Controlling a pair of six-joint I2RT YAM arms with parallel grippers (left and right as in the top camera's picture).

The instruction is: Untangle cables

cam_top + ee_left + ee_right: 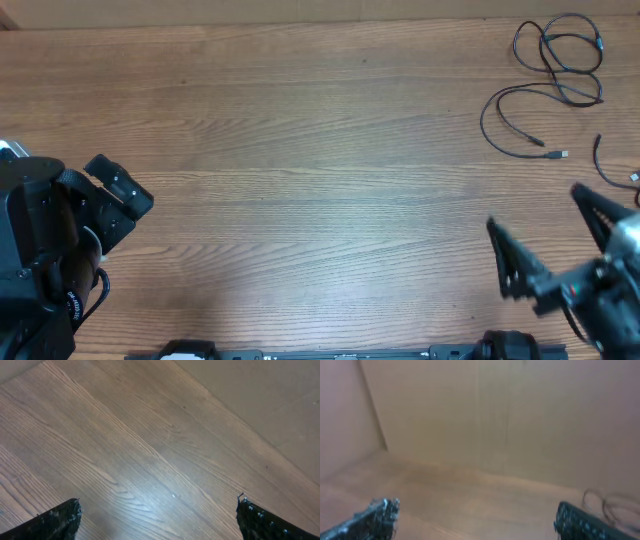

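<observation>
From overhead, the cables (556, 62) lie in loose loops at the far right corner of the wooden table (320, 150). The left gripper (135, 215) sits near left. The right gripper (533, 208) sits near right, jaws spread wide, well short of the cables.

The left wrist camera shows its fingers (60, 520) wide apart above bare wood.

The right wrist camera shows its fingers (375, 517) equally wide, with the cables (607, 502) blurred at the far right.

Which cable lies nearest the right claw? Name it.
The short cable at the right edge, just beyond the open right claw. The silver-tipped curved cable and the looped bundle lie farther back.
</observation>
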